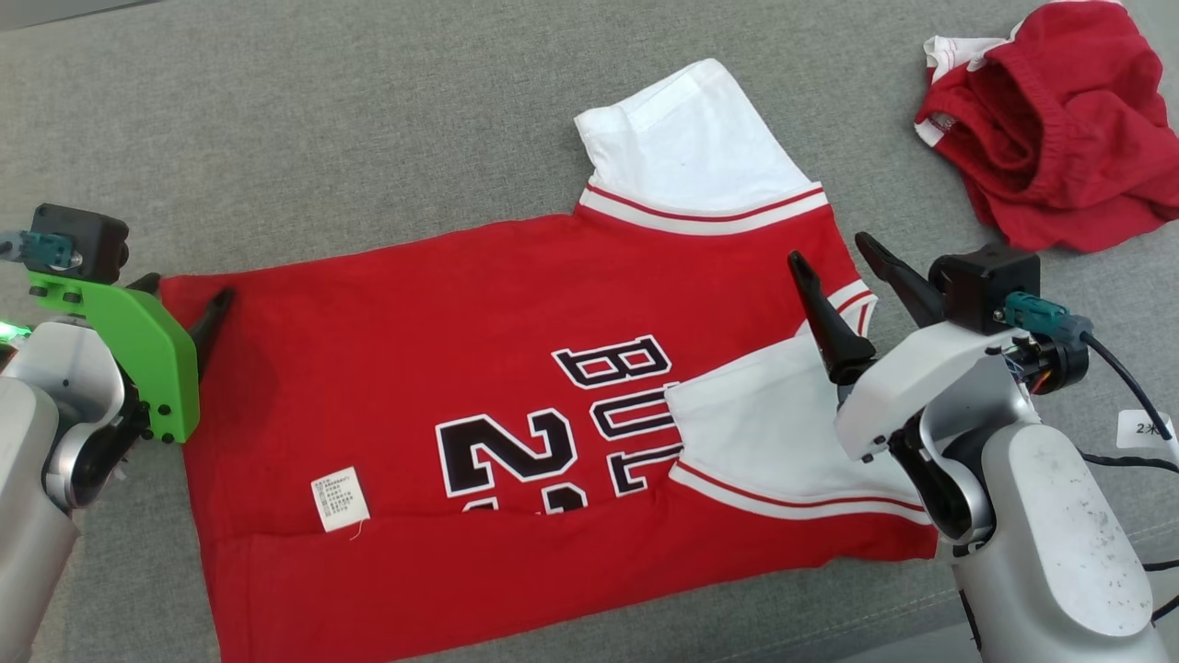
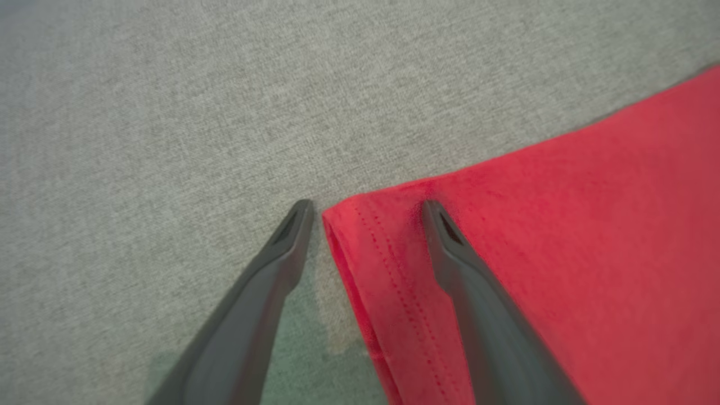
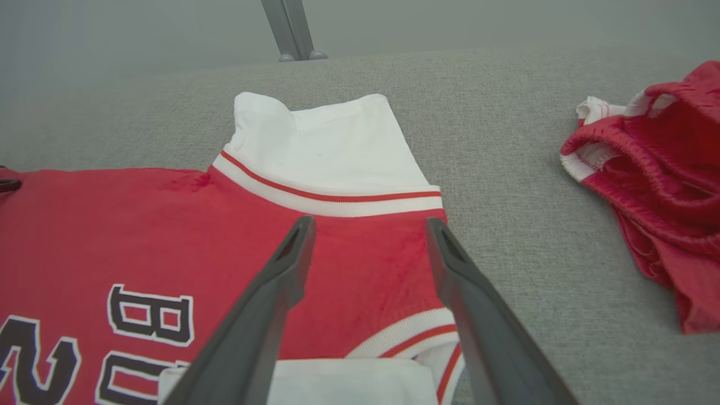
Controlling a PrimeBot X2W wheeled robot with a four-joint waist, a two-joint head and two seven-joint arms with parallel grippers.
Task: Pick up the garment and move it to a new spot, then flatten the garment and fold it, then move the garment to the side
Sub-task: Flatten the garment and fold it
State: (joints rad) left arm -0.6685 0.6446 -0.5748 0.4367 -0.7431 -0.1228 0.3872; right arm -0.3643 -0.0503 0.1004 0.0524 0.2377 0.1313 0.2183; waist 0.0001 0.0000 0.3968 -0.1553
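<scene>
Left pincer [image 2: 367,205] spread, straddling garment [image 1: 414,368] corner; right pincer [image 3: 369,220] spread near collar.

We see a bunched-up red and white cloth [image 1: 1050,129] lying well off to the right of our right fingers [image 1: 824,313]. Soft grey fabric [image 1: 276,138] lies under it. Far past them stands a thin metal leg [image 3: 289,28].

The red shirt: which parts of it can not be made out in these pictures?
- Lettering, head view: partly covered by the white sleeve and a fold of the shirt.
- Label, head view: print too small to read.
- Shirt's near left corner, head view: cut off by the bottom edge.
</scene>
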